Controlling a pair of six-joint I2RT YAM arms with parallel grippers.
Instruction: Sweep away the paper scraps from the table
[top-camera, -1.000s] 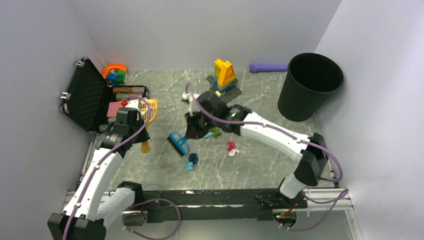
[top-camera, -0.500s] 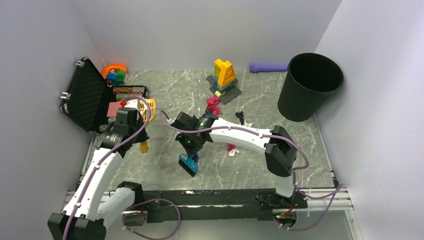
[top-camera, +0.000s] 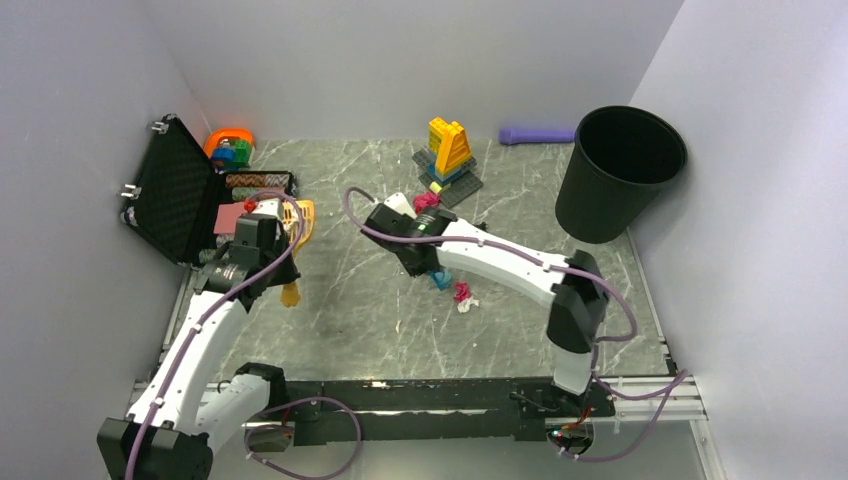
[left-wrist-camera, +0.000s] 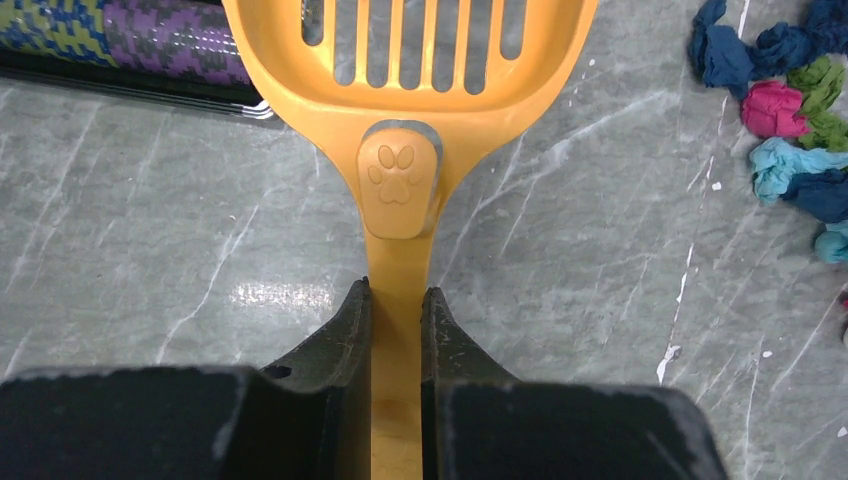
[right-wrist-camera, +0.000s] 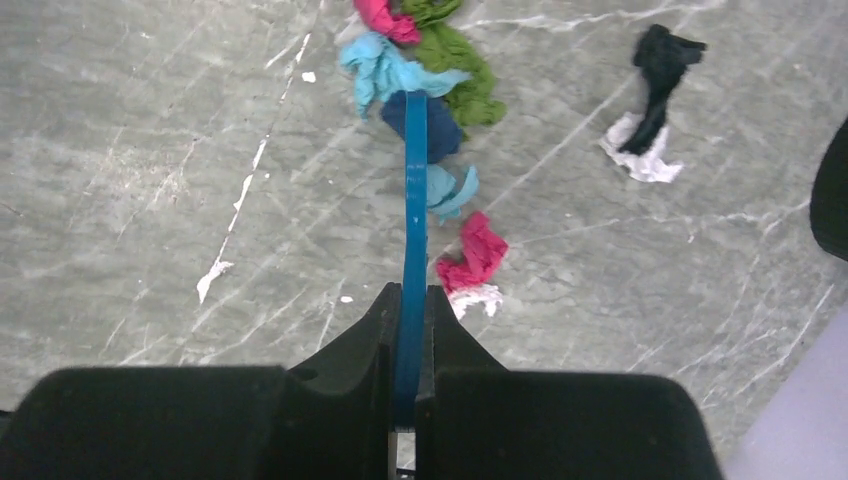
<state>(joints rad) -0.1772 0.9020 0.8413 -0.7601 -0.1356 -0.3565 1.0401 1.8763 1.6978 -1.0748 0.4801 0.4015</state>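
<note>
Once swept back from near edge, found right gripper clamping blue brush amid paper scraps at centre of tabletop; left gripper clamping scoop; collection pending.

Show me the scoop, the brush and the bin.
scoop (left-wrist-camera: 398, 180), left wrist view, paw-print badge on its neck.
brush (right-wrist-camera: 414, 230), right wrist view, middle of its blue handle.
bin (top-camera: 603, 205), top view, black outer wall.
</note>
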